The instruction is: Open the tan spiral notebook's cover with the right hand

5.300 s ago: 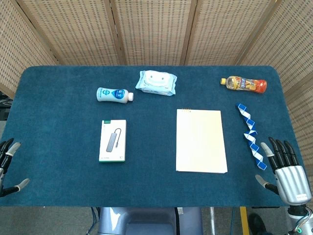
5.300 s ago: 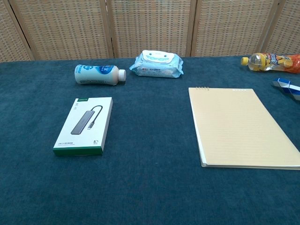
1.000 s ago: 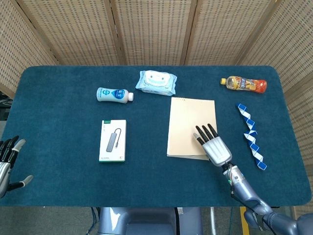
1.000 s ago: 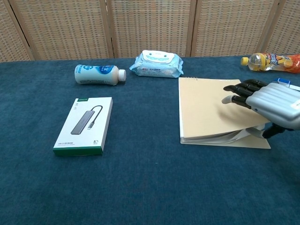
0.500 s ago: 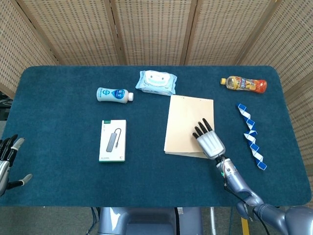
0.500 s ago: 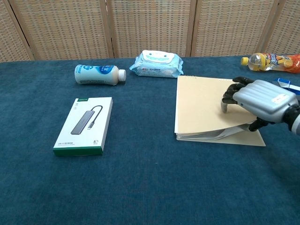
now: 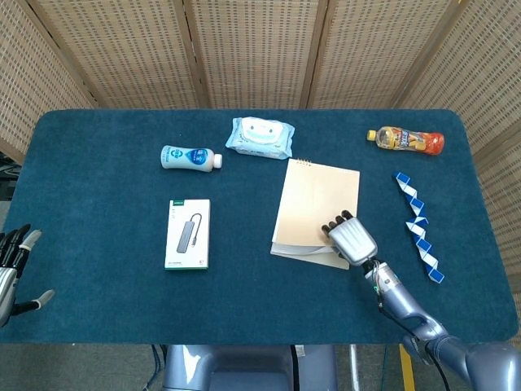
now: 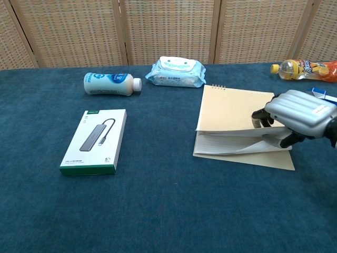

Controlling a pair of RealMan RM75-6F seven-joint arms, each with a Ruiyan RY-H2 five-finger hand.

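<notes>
The tan spiral notebook (image 7: 313, 204) lies right of the table's middle, turned slightly askew, spiral at its far edge. My right hand (image 7: 350, 236) grips its near right corner, fingers curled over the cover and thumb beneath. In the chest view the cover and a few sheets (image 8: 231, 113) are raised off the lower pages along the near edge, with the right hand (image 8: 297, 113) holding them up. My left hand (image 7: 12, 269) hangs off the table's near left corner, fingers spread and holding nothing.
A boxed USB hub (image 7: 188, 234) lies left of the notebook. Along the back sit a white bottle on its side (image 7: 190, 158), a wet-wipes pack (image 7: 260, 137) and an orange drink bottle (image 7: 404, 140). A blue-and-white snake puzzle (image 7: 420, 226) stretches right of the hand.
The right hand's fingers have curled onto the notebook's near corner and lifted the cover with some sheets higher. The notebook has turned a little. The left hand stayed put.
</notes>
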